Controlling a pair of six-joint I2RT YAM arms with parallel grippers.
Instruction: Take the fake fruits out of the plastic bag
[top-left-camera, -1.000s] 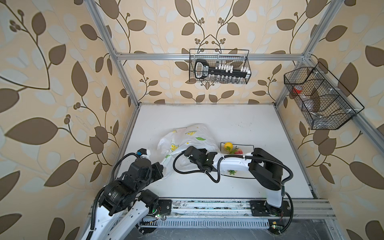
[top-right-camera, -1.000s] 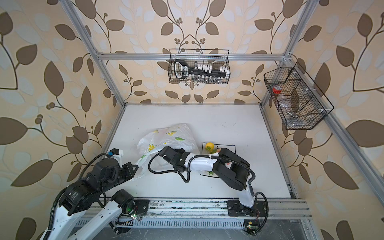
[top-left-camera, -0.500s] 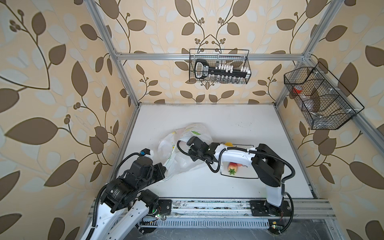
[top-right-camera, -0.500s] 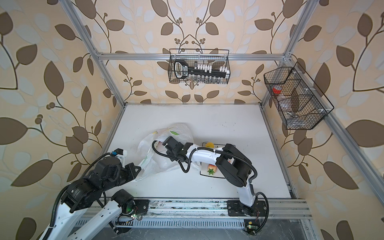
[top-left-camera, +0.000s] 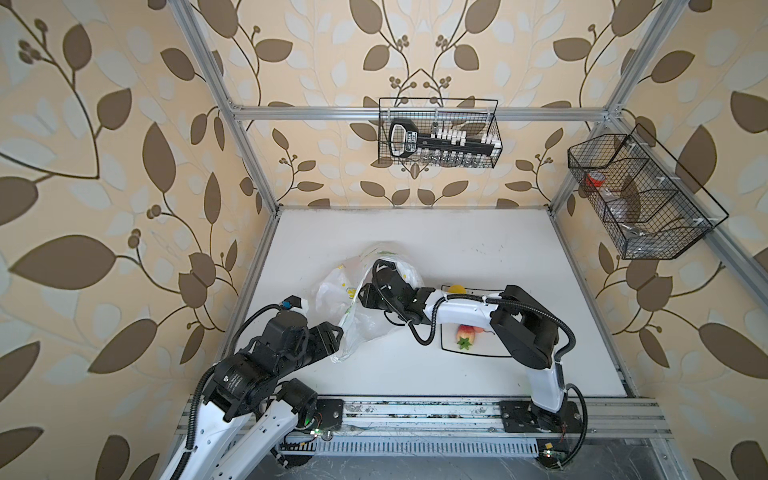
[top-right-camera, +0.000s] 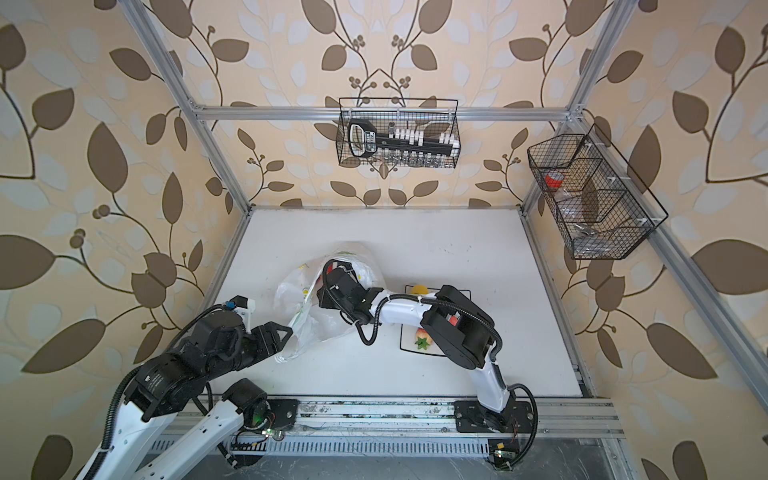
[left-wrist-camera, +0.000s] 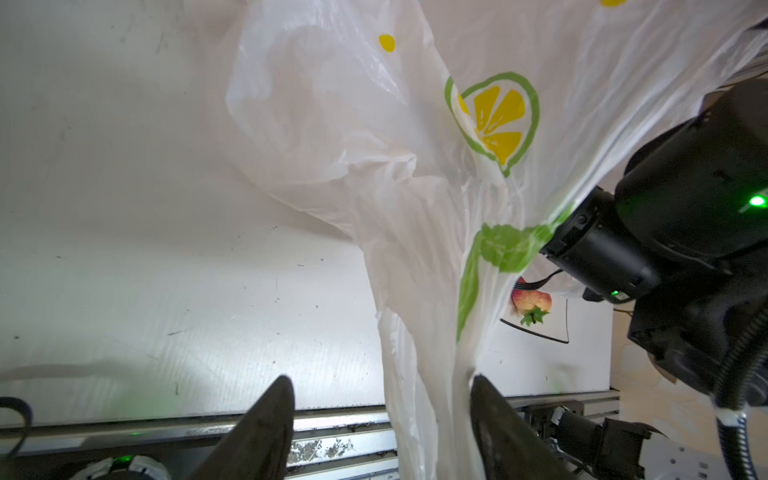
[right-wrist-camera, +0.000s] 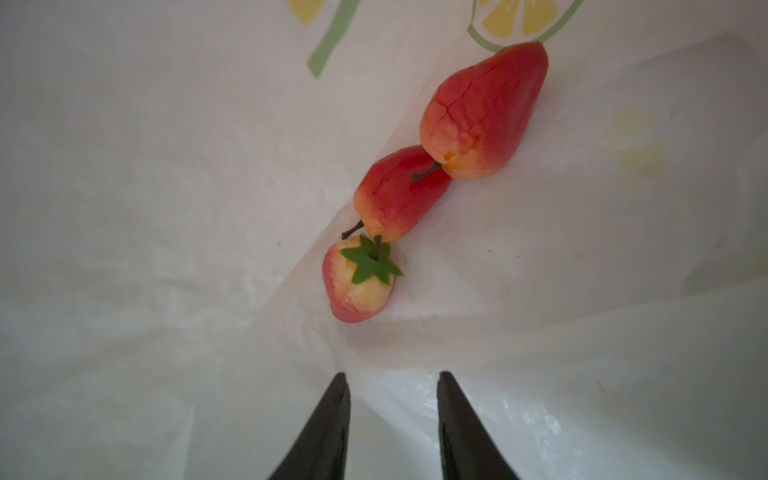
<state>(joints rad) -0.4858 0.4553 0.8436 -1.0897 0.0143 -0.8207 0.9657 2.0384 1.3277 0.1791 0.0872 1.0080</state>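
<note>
Bag (right-wrist-camera: 166, 208) wraps fruits (right-wrist-camera: 395, 195); plate (top-left-camera: 486, 345) nearby.

The white table (top-left-camera: 457, 245) carries two things. A crumpled plastic bag (top-left-camera: 332, 291) sits left of centre, partly raised off the surface. A square black-rimmed plate (top-left-camera: 449, 341) lies just right of it, toward the near edge.

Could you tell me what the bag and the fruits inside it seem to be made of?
The plastic bag: thin translucent plastic film, shown by fine crinkles and sheen. The fake fruits inside: probably moulded plastic or foam; smooth, faintly glossy, painted red-to-yellow shading.
</note>
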